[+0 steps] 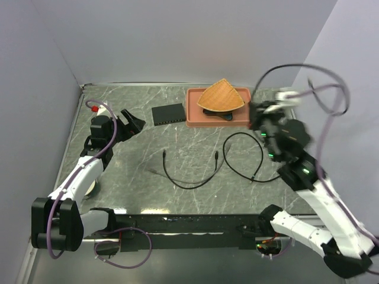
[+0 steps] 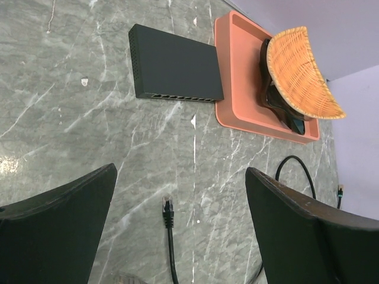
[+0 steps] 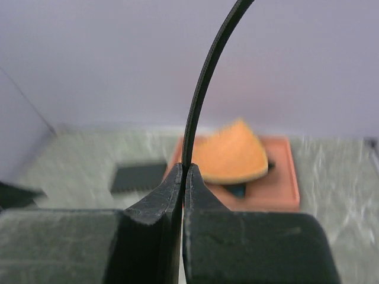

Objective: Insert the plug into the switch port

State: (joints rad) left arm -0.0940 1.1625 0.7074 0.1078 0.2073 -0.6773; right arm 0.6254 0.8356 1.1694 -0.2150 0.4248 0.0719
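A terracotta-coloured rectangular tray (image 1: pixel 194 118) is set at the far side of the grey-green marbled table (image 1: pixel 148 148). In it a fan-shaped woven orange basket (image 1: pixel 221 96) is held, tilted and propped on a glossy black object (image 1: pixel 224 116) that is mostly hidden beneath it. A flat matte-black rectangular box (image 1: pixel 169 113) is laid just beside the tray's left side. The switch port (image 2: pixel 177 96) is found in the row of sockets along the box's long edge that faces the arms.

The plug (image 2: pixel 167 205) is seen lying on the table at the end of a black patch cable (image 2: pixel 172 254), well short of that row of sockets, its tip pointed roughly toward them. The left gripper (image 2: pixel 180 177) is held above the table with its fingers spread wide. The plug lies on the table between and below them, touched by neither.

The right gripper (image 3: pixel 183 174) is raised near the tray's right end. Its fingers are pressed together on a thin black cable (image 3: pixel 188 142), which rises from between them. Which cable this is cannot be told.
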